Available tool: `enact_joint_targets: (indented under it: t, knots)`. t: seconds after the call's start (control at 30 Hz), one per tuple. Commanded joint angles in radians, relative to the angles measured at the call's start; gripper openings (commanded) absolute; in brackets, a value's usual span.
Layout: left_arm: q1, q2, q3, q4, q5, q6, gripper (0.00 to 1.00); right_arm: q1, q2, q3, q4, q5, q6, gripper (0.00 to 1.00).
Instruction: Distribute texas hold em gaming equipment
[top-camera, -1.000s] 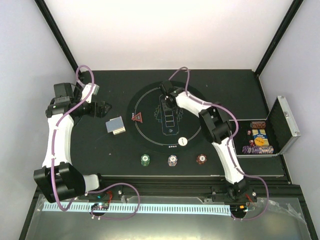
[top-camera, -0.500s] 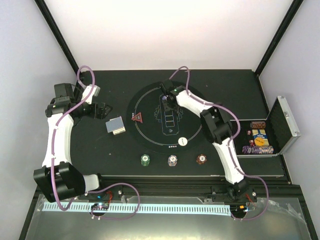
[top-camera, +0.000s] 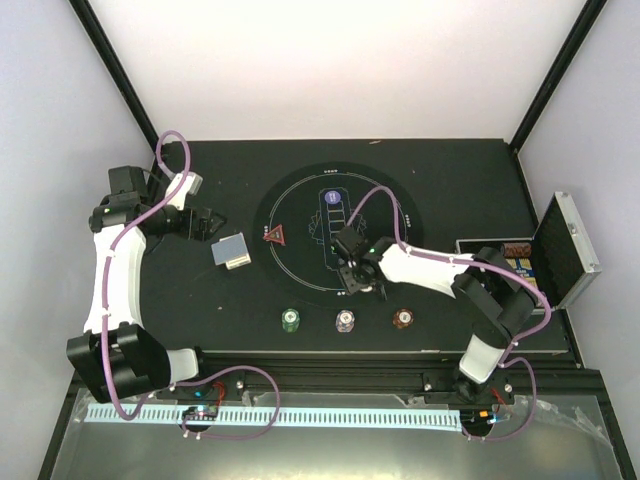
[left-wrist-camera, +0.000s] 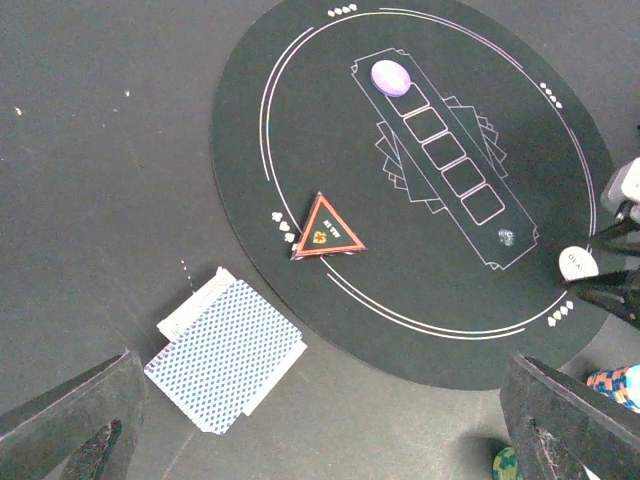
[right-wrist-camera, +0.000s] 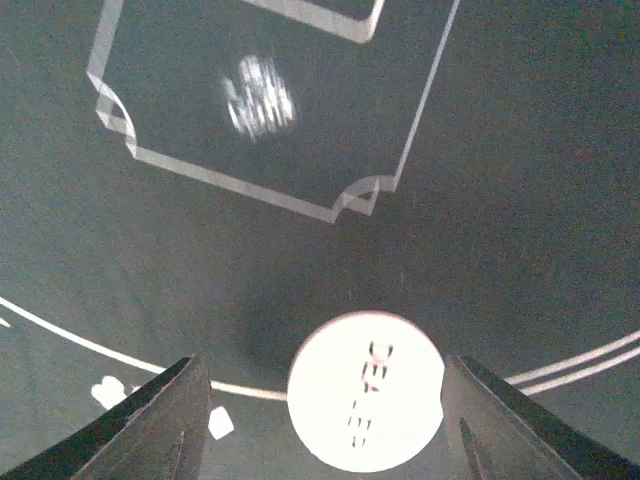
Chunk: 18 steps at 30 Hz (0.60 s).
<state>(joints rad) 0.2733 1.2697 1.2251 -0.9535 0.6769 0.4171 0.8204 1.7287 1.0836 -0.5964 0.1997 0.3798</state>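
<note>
Right hand (top-camera: 354, 277) hangs low over the near edge of the round mat (top-camera: 295, 270), its fingers apart on either side of the white disc (right-wrist-camera: 365, 392), clear of it. Left hand (top-camera: 207, 224) gapes wide near the card deck (top-camera: 231, 251).

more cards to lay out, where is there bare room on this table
Bare: the slots between purple disc and white disc; the table beyond the round mat. Crowded: the mat's near rim, with right jaws over the white disc and three chip stacks.
</note>
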Motion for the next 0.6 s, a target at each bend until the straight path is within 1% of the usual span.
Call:
enact_joint_targets:
  t: [0.0,0.17,0.37,0.47,0.57]
  knots:
    - [0.004,-0.024,0.026,-0.035,0.042,0.022,0.99,0.018,-0.049,-0.087,0.058,0.024,0.069,0.65]
    - [0.005,-0.03,0.03,-0.032,0.044,0.015,0.99,0.019,-0.043,-0.122,0.079,0.011,0.078,0.62]
    - [0.004,-0.031,0.034,-0.025,0.051,-0.002,0.99,0.012,-0.021,-0.137,0.091,0.05,0.068,0.52]
    - [0.005,-0.038,0.036,-0.033,0.068,0.003,0.99,-0.013,-0.009,-0.142,0.087,0.071,0.064,0.48]
    - [0.005,-0.051,0.031,-0.02,0.069,0.002,0.99,-0.046,-0.012,-0.158,0.082,0.092,0.061,0.46]
